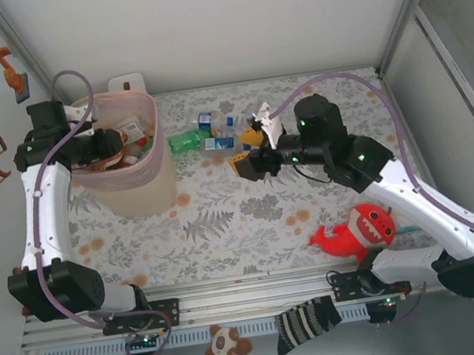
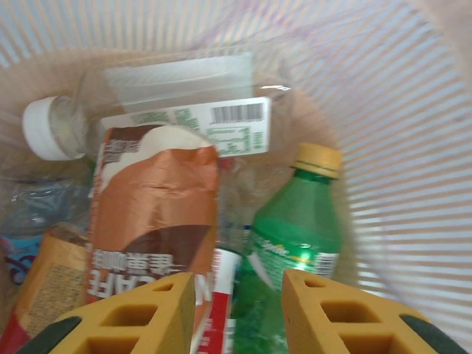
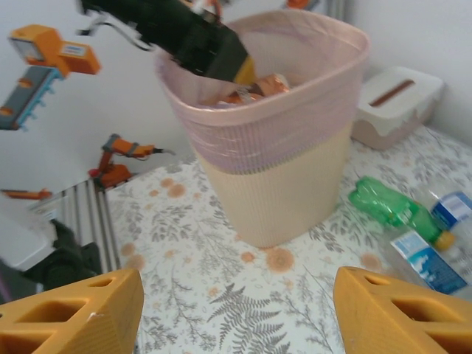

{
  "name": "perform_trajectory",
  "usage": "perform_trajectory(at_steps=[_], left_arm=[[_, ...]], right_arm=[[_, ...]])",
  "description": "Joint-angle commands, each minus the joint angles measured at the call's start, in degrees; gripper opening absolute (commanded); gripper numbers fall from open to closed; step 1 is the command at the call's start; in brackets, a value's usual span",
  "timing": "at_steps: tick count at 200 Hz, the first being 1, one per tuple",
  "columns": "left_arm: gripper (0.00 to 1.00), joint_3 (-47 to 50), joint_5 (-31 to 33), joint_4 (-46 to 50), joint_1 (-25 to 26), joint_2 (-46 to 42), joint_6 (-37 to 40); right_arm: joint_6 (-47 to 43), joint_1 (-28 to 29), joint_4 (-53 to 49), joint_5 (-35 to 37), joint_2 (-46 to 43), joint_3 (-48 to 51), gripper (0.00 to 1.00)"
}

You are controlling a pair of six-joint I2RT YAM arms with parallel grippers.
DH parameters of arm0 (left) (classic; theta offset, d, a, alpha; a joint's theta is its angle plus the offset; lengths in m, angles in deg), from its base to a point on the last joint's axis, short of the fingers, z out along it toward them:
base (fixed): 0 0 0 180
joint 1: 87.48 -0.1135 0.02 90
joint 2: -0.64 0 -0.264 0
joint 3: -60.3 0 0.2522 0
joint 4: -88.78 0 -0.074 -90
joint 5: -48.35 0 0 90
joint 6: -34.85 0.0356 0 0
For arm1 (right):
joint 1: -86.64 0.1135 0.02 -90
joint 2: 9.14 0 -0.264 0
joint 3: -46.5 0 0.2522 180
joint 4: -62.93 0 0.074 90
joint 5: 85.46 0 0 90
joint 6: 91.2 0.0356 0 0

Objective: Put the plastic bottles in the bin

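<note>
Plastic bottles (image 1: 219, 143) are recorded in two places. Several lie packed inside the bin (image 1: 129, 193), among them a clear white-capped bottle (image 2: 169, 103) and a green yellow-capped bottle (image 2: 295, 228). A loose green bottle (image 1: 183, 141) and blue-labelled bottles (image 1: 205, 120) lie on the patterned table (image 1: 226, 223), just right of the bin. The left gripper (image 2: 237, 317) is positioned within the bin mouth, its fingers narrowly parted with nothing clamped. The right gripper (image 1: 248, 151) is held beside the loose bottles, fingers wide and empty. A white box (image 1: 127, 83) stands behind the bin.
</note>
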Motion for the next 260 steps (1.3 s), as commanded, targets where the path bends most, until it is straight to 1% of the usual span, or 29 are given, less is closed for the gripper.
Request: perform_trajectory(at_steps=[1,42,65,91,118,132,148,191,202,217,235,260], left_arm=[[0.36,0.7,-6.8,-2.1,-0.1,-3.4,-2.5],[0.38,3.3,-12.6,-7.0,-0.2,-7.3,-5.7],[0.40,5.7,-16.6,-11.1,-0.1,-9.2,-8.8],[0.40,6.8,-18.6,-14.3,0.0,-10.5,-11.1],[0.40,7.3,-18.9,-14.5,0.1,-11.2,-11.3],[0.40,7.6,-19.0,-14.6,0.2,-11.7,-11.3],[0.40,8.2,-19.0,-14.6,0.1,-12.2,-11.3],[0.40,9.3,-19.5,-14.7,0.3,-12.7,-11.4],[0.40,9.4,-19.6,-14.7,0.4,-12.9,-11.4],[0.40,9.7,-19.4,-14.7,0.5,-13.2,-11.7],[0.40,10.3,-19.6,-15.5,0.8,-13.6,-12.6],[0.40,10.6,-19.4,-15.7,1.3,-14.4,-12.9]], right_arm=[[5.3,0.2,-0.9,8.1,2.6,-2.6,0.67],[13.2,0.1,-1.4,19.7,7.1,-2.9,0.65],[17.0,-0.1,-1.2,24.7,10.2,-3.3,0.65],[20.5,-0.6,-0.8,28.0,14.3,-4.3,0.65],[20.8,-1.5,-1.0,28.0,20.0,-6.6,0.65],[16.6,-1.8,-1.1,24.6,23.1,-8.4,0.64],[10.6,-2.4,-2.1,22.5,26.4,-10.3,0.63],[-11.4,-7.1,-8.8,9.8,35.2,-17.2,0.63],[-16.8,-8.3,-9.1,8.2,36.8,-18.0,0.63],[-25.2,-9.9,-9.3,3.7,38.9,-18.6,0.64],[-33.6,-11.4,-10.6,2.0,41.9,-20.6,0.65],[-41.4,-12.6,-13.2,1.9,47.4,-25.7,0.67]])
